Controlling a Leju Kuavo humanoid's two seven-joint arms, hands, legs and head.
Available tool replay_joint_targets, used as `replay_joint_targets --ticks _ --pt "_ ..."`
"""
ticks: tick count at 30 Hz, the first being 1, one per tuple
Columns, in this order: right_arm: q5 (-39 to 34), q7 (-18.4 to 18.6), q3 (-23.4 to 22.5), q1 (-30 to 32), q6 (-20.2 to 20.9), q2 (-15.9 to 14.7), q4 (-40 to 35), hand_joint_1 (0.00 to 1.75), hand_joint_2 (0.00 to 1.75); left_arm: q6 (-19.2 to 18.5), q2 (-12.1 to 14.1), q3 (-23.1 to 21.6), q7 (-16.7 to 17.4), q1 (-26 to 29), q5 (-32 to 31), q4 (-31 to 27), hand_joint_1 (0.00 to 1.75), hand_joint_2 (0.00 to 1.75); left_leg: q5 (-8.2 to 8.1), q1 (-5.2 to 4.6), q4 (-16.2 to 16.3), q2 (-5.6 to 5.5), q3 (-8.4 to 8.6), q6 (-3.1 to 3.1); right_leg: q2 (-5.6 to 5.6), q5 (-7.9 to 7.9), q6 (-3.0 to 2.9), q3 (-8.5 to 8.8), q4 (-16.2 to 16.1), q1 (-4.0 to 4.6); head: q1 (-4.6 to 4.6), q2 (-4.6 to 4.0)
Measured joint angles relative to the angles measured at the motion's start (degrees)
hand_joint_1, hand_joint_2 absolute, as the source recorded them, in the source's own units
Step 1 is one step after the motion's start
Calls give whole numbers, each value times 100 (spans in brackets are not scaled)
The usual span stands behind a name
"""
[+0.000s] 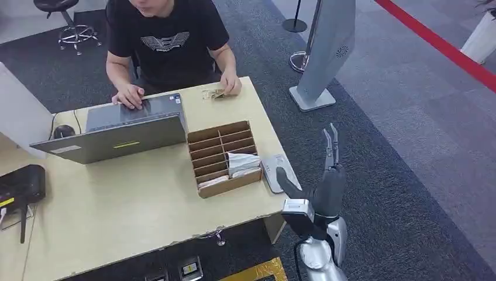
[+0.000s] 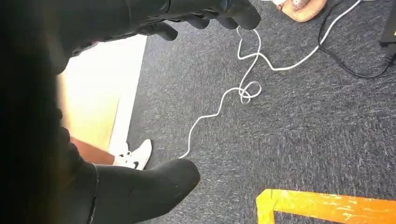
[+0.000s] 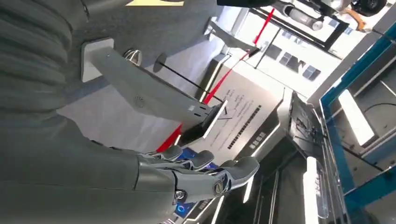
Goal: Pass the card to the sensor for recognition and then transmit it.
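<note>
Your right hand [image 1: 329,170] stands raised beside the table's [image 1: 134,211] right edge, fingers [image 1: 331,140] stretched straight and close together, thumb apart, holding nothing; the right wrist view confirms the extended fingers [image 3: 212,170] with nothing between them. In the head view its thumb overlaps the grey card sensor [image 1: 274,171], but the hand is well above the table; the sensor sits at the table's right edge, touching or just beside the cardboard card organizer [image 1: 223,157]. That organizer is divided into slots, and you can see white cards [image 1: 243,162] standing in its right-hand compartments and more in the nearest slot. Your left hand [image 2: 154,182] hangs over dark carpet [image 2: 299,135], thumb and fingers [image 2: 210,11] spread wide with nothing between them; a white cable [image 2: 243,88] loops across the floor beneath. Across the table a person in a black T-shirt [image 1: 169,41] has one hand on an open laptop [image 1: 126,129] and the other hand [image 1: 230,85] resting near a small item you cannot identify.
</note>
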Motion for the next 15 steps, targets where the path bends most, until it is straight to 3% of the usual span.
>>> replay_joint_targets --ticks 9,15 --pt "50 85 13 29 2 4 157 0 175 0 0 125 77 -4 -63 0 0 175 0 0 0 0 -1 0 0 0 0 0 0 0 0 0" --pt "-74 -44 46 35 2 4 236 0 175 0 0 201 81 -3 -120 0 0 175 0 0 0 0 0 0 0 0 0 0 0 0 0 0"
